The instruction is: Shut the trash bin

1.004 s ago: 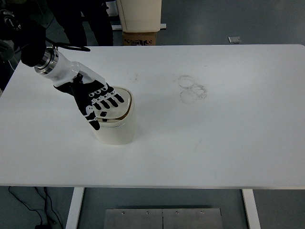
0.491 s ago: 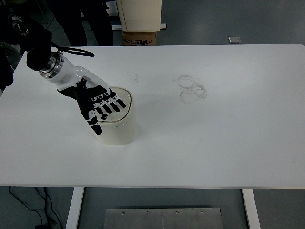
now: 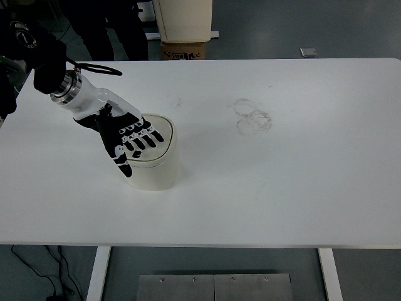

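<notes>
Head view: white table (image 3: 301,188) fills most of the frame, near edge at the bottom. Cream trash bin (image 3: 153,164) stands upright on the table's left half, closer to the near edge than the far one. Its lid (image 3: 158,145) lies flat on top, looks fully down, no dark gap visible along the rim. Left hand (image 3: 128,138) comes in from the upper left on a black arm with a white and silver wrist; palm-down on the lid, covering its left part. Fingers (image 3: 148,136) extended and slightly spread, laid flat across the lid and pointing right, not curled around anything; thumb (image 3: 123,164) hangs down over the bin's left front side. Faint ring-shaped smudges (image 3: 252,117) on the tabletop well right of the bin, apart from it. Beyond the far edge: cardboard box (image 3: 184,49) on the floor with a cream cabinet (image 3: 183,19) above it, dark legs of a person (image 3: 100,25) at top left.
</notes>
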